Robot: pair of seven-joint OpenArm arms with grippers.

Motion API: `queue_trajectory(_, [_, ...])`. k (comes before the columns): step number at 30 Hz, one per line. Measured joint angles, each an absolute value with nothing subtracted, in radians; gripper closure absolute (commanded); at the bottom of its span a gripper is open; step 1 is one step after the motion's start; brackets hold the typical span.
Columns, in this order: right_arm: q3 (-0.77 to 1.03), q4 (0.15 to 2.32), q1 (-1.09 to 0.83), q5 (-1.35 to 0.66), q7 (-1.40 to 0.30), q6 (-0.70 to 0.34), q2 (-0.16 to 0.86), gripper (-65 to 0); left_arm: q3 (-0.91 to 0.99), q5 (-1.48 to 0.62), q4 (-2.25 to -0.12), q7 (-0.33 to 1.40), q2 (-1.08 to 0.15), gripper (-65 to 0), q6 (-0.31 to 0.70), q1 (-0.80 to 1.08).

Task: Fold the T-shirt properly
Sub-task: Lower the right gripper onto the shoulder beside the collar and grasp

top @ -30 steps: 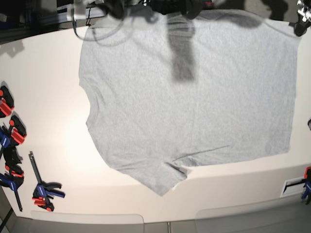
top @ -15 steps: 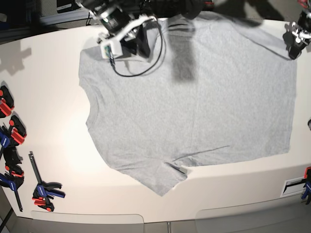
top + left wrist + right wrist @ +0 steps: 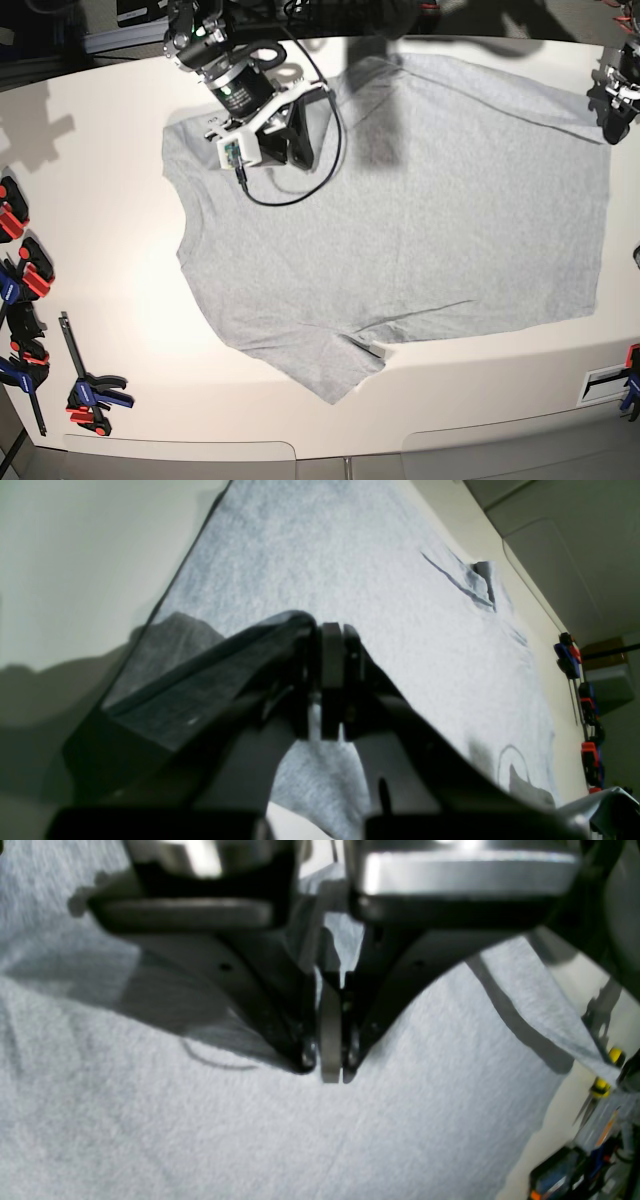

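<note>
The right gripper [image 3: 300,150] is held well above the table, jaws closed on the T-shirt's fabric; in its wrist view the closed tips meet a raised fold of grey cloth. It is over the shirt's far corner on the sleeve side, just inside the far hem line, with its black cable [image 3: 290,190] looping across the fabric beside it.

The left gripper [image 3: 332,680] is clenched too. In its wrist view a dark fold of shirt fabric rises against one side of the closed jaws at the garment's edge, so it may have pinched the far corner of the shirt's straight end. That is a judgement; the pinch itself is not clearly shown. In the base view this gripper sits right at that corner.

The T-shirt lies plain side up on the white table [image 3: 110,200], flat except for its lifted far edge, its long axis running across the table between the two arms. One sleeve [image 3: 340,365] juts from its near edge toward the front of the table. Each arm holds its own far corner of the shirt, and the rest of the cloth extends away from both toward the near edge, so a fold would likely carry the far edge nearward.

Bar clamps [image 3: 25,300] lie well clear of the shirt, off its sleeve end.
</note>
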State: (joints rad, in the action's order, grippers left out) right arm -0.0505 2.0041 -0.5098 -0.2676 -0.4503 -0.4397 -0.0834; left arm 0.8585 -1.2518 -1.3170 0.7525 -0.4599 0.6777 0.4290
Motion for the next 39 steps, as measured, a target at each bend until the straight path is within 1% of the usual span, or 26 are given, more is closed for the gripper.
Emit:
queue_trajectory(4, [-0.051, 2.004, -0.498, -0.211, -0.439, -0.379, -0.083, 0.0, 0.859, -1.198, -1.316, 0.707, -0.46, 0.0, 0.675, 0.398])
queue_trajectory(10, [-0.051, 2.004, -0.498, -0.164, -0.435, -0.308, -0.083, 0.0, 0.859, -1.126, -1.316, 0.702, -0.46, 0.0, 0.674, 0.351])
queue_trajectory(11, [-0.051, 2.004, -0.498, -0.135, -0.435, -0.308, -0.083, 0.0, 0.859, -1.1, -1.316, 0.687, -0.461, 0.0, 0.674, 0.343])
queue_trajectory(16, [-0.051, 2.004, -0.498, -0.123, -0.41, -0.291, -0.083, 0.0, 0.859, -1.049, -1.316, 0.651, -0.46, 0.0, 0.673, 0.332])
queue_trajectory(18, [-0.051, 2.004, -0.493, -0.123, -0.411, -0.263, -0.083, 0.0, 0.859, -1.049, -1.316, 0.65, -0.46, 0.0, 0.628, 0.332])
queue_trajectory(21, [-0.051, 2.003, -0.483, -0.094, -0.411, -0.238, -0.084, 0.0, 0.859, -0.988, -1.316, 0.604, -0.46, 0.0, 0.577, 0.332])
queue_trajectory(24, [-0.051, 2.003, -0.469, -0.094, -0.411, -0.208, -0.083, 0.0, 0.859, -0.974, -1.316, 0.586, -0.46, 0.0, 0.556, 0.332])
queue_trajectory(31, [-0.051, 2.003, -0.454, -0.094, -0.412, -0.197, -0.086, 0.0, 0.859, -0.974, -1.316, 0.582, -0.46, 0.0, 0.557, 0.332])
queue_trajectory(34, [-0.051, 2.003, -0.451, -0.076, -0.411, -0.197, -0.086, 0.0, 0.859, -0.917, -1.316, 0.575, -0.46, 0.0, 0.557, 0.332])
queue_trajectory(36, [-0.051, 2.003, -0.451, -0.075, -0.411, -0.189, -0.086, 0.0, 0.859, -0.915, -1.316, 0.57, -0.46, 0.0, 0.527, 0.332])
queue_trajectory(39, [-0.051, 1.98, -0.436, -0.078, -0.404, -0.189, -0.086, 0.0, 0.859, -0.915, -1.316, 0.558, -0.46, 0.0, 0.522, 0.331])
